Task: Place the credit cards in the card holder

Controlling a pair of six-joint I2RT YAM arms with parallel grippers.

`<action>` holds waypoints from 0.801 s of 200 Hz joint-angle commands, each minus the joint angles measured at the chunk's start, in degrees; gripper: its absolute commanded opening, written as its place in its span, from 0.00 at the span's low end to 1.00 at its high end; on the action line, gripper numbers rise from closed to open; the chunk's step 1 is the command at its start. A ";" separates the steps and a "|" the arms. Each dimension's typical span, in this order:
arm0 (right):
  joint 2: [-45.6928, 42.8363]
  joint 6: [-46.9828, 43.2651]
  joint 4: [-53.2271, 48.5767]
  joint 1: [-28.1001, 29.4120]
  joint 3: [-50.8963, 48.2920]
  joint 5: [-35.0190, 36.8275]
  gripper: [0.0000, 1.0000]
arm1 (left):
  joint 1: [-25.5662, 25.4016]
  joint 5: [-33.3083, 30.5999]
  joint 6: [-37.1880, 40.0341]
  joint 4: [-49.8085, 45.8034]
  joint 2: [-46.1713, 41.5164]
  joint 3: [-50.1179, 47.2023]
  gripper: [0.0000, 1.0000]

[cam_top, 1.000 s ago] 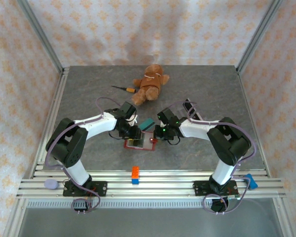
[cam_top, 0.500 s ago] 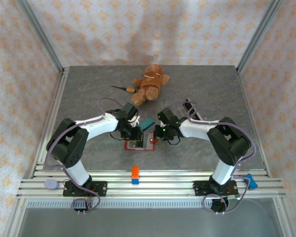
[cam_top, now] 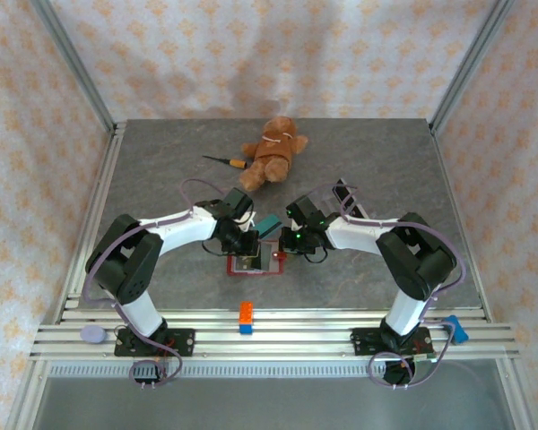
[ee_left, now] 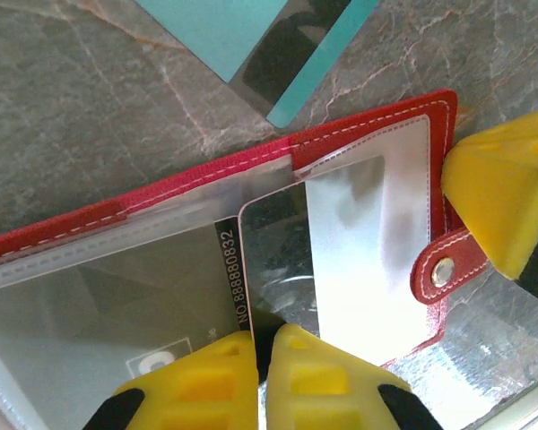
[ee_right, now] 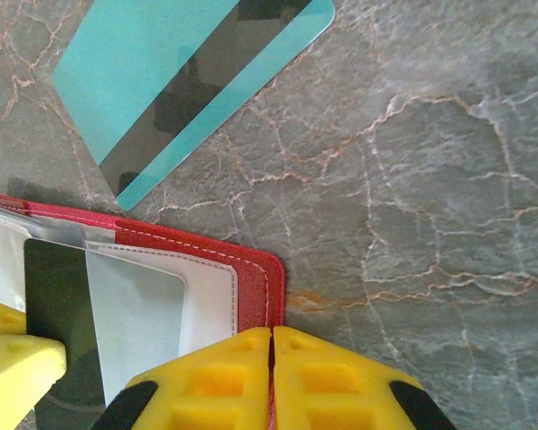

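One dark numbered card sits partway inside a clear sleeve of the card holder, which lies open and flat on the table. Glare on the plastic hides how deep the card has gone. One teal card lies bare on the table just beyond the card holder's far edge, apart from it and not yet picked up. By this showing the task seems to be in its early or middle part: one card is being seated, at least one more is left to fetch, and the card holder is not yet folded shut.

The left gripper reaches in from the card holder's left side with the wrist pitched down. Its jaws are drawn narrow on the edge of the dark numbered card and appear to pinch it. The right gripper comes in from the card holder's right side, low over the table. Its jaws are pressed together on the red border close to the snap tab, likely holding the card holder steady while the card is worked in
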 commanded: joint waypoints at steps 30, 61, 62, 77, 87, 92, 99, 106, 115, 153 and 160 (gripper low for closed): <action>-1.81 1.24 -8.77 0.72 2.02 3.85 0.36 | -0.24 -2.81 -1.02 0.87 -2.41 -1.25 0.26; -6.06 0.17 -16.72 1.97 4.77 9.32 0.56 | 0.70 -2.76 -1.31 0.27 -5.05 -2.05 0.29; -6.14 0.19 -16.84 2.03 4.82 9.37 0.56 | 0.76 -2.85 -1.36 0.25 -5.15 -2.06 0.29; -6.43 0.50 -18.83 3.14 6.35 10.75 0.62 | 1.61 -3.62 -1.40 -0.07 -6.72 -2.86 0.29; -6.04 1.15 -20.31 4.71 7.87 12.00 0.71 | 2.38 -3.82 -1.48 -0.26 -7.70 -3.54 0.28; -5.73 1.39 -20.93 5.67 8.66 12.80 0.75 | 2.73 -3.90 -1.43 -0.29 -8.24 -3.94 0.27; -5.24 1.80 -21.71 7.06 9.76 14.19 0.78 | 3.29 -3.90 -1.41 -0.29 -8.87 -4.62 0.25; -4.71 2.23 -21.95 8.15 10.58 15.24 0.81 | 3.69 -4.04 -1.40 -0.14 -9.47 -5.35 0.21; -3.95 2.52 -22.04 9.50 11.53 16.84 0.85 | 4.05 -4.17 -1.39 0.17 -9.88 -6.34 0.17; 1.00 2.63 -22.74 13.47 15.60 20.48 0.99 | 4.74 -3.65 -1.14 2.64 -8.69 -9.40 0.11; 1.85 2.49 -22.58 13.96 16.09 20.45 0.99 | 4.98 -3.65 -1.05 3.21 -8.38 -9.86 0.10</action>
